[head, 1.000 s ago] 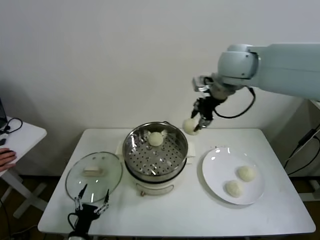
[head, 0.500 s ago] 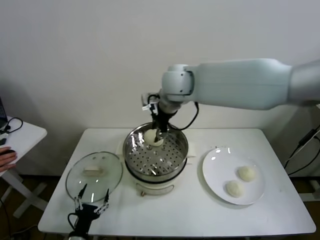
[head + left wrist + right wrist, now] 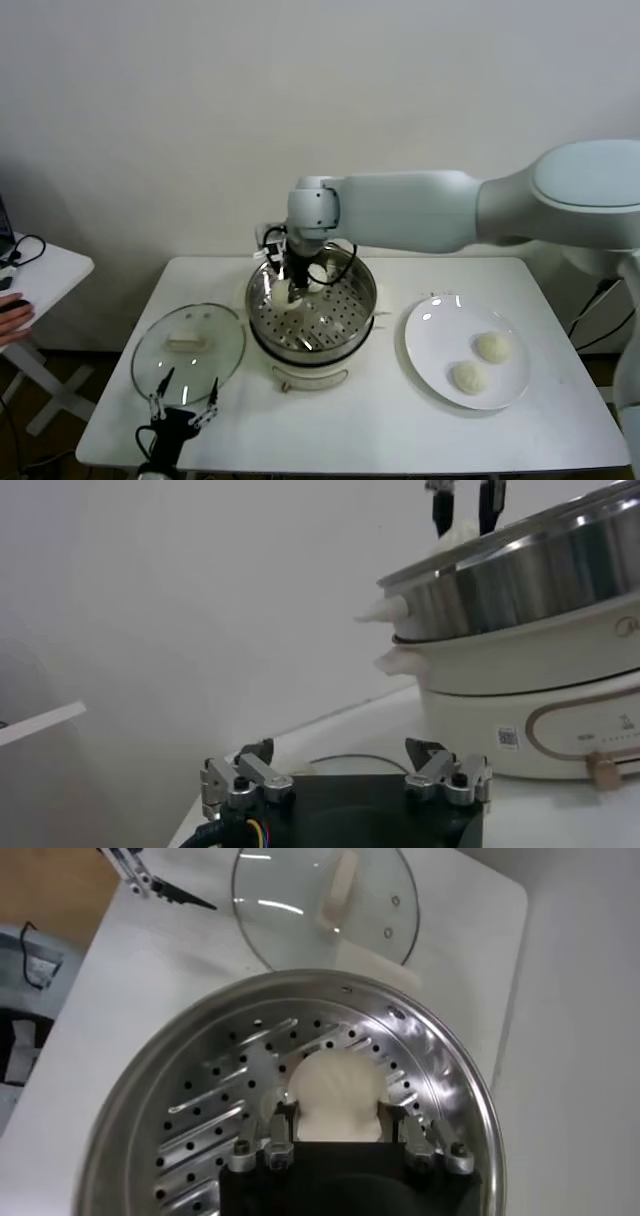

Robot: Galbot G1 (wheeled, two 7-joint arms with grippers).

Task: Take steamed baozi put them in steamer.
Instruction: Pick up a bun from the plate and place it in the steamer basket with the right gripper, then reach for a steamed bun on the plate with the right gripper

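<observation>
two steamed baozi lay on the plate; the right gripper, clenched on a third baozi, hung inside the steamer. only the left wrist view showed an unreadable label. the left gripper waited, released.

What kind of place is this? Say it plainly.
Probably a lab test bench set up as a kitchen: a white table against a bare wall, an electric steamer, a plate of baozi, no kitchen fittings.
</observation>
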